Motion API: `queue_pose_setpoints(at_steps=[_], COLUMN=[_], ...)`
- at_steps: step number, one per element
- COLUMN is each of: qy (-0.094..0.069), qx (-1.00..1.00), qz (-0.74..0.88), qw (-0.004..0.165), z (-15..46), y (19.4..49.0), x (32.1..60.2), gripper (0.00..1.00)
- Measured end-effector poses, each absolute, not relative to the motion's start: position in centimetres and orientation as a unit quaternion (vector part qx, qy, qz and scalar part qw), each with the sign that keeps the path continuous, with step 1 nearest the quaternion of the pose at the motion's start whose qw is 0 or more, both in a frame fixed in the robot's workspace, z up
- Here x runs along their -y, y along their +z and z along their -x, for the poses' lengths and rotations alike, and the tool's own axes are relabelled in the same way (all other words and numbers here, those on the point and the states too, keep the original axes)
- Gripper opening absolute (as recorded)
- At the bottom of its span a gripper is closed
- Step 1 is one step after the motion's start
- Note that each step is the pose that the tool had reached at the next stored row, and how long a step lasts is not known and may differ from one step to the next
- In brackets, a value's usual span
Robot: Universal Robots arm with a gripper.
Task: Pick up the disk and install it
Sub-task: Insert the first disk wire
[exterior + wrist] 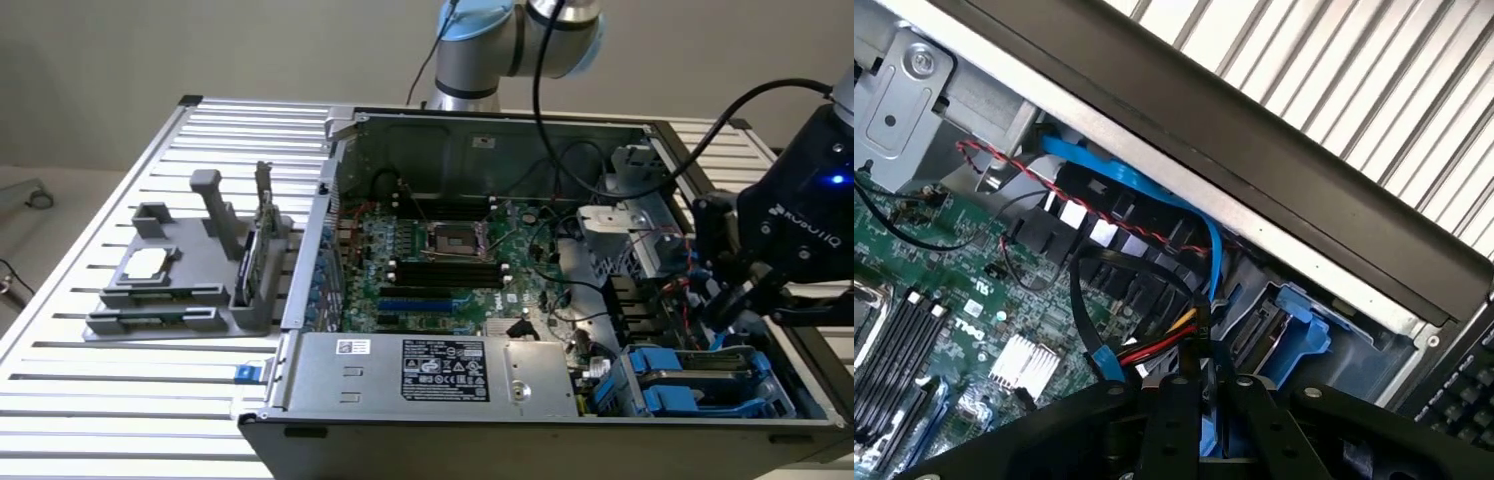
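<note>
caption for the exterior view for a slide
Gripper low over the blue drive caddies in an open computer case on a slatted metal table

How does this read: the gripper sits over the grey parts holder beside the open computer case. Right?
No. The exterior view shows the gripper over the blue drive caddies inside the open computer case; the grey parts holder stands apart, beside the case.
</note>
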State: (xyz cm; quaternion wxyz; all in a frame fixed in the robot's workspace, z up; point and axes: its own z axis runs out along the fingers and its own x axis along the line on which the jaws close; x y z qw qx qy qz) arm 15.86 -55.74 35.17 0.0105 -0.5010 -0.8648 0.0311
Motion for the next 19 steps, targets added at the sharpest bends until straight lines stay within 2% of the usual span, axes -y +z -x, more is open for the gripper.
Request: queue_pose_setpoints(at_steps=[9, 19], qy=[0.032, 0.04], qx=[0.831, 0.796], qz=[0.555, 0.603], qw=[0.013, 0.009], z=[-15.86, -15.86], y=[35.17, 35.17], x=[55.74, 55.75], gripper=[0.16, 0.16])
